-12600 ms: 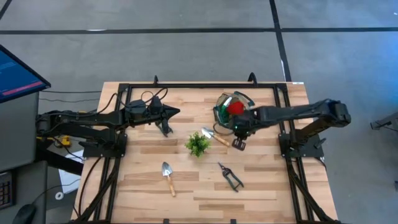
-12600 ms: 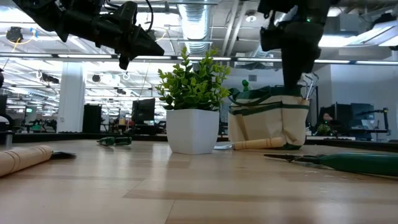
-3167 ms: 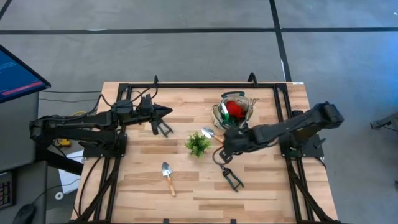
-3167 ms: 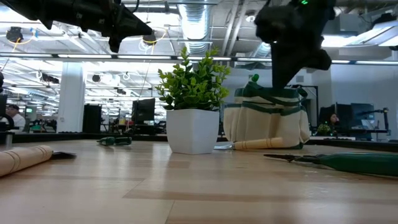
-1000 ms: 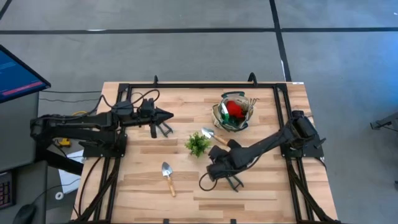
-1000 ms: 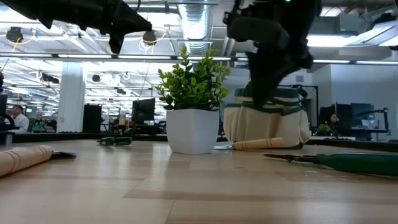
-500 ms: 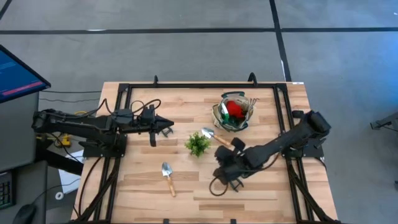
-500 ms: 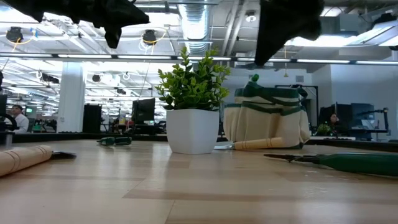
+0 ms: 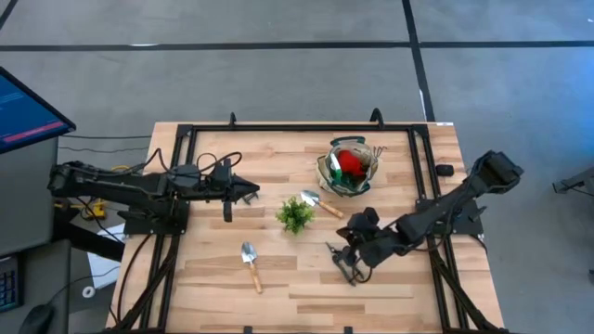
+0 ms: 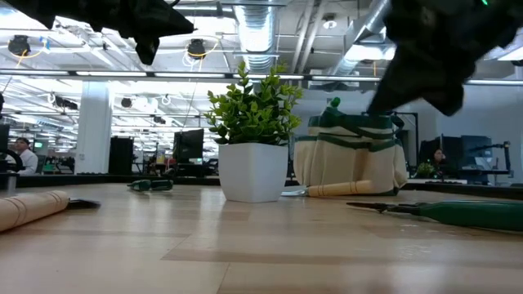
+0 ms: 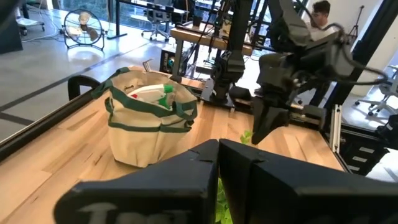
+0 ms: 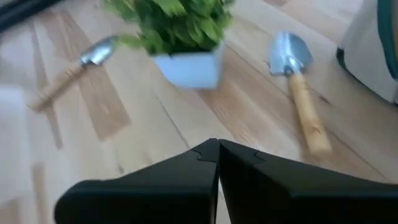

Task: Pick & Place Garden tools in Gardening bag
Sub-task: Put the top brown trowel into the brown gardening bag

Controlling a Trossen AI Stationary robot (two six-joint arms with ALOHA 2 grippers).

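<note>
Counting what is packed: the round beige fabric gardening bag with dark green rim [image 9: 348, 168] sits just right of centre at the back of the slatted wooden table [image 9: 278, 288] and already holds red gloves [image 9: 350, 161] and a green spray bottle [image 11: 165, 95]; anything else inside it cannot be made out.

Left on the table, by the high view:
- wooden-handled metal trowel [image 9: 321, 203] lying between the bag and the small leafy green plant in a white pot [image 9: 295, 214], near both
- second wooden-handled trowel [image 9: 251, 264] toward the near edge, well apart from the bag
- green-handled pruning shears [image 9: 344, 263] near the table's front right

Judged roughly part-way done: at least three tools remain out.

Right gripper [image 9: 355, 249] hangs low, directly over the shears. Its wrist view shows the two dark fingers pressed together with nothing between them, so no grasp on the shears yet. Judgement: shears are the item in hand; the fingers must spread before descending.

Left gripper [image 9: 246, 192] waits over the table's left half, near a small dark green tool; fingers meet tip to tip, empty.
</note>
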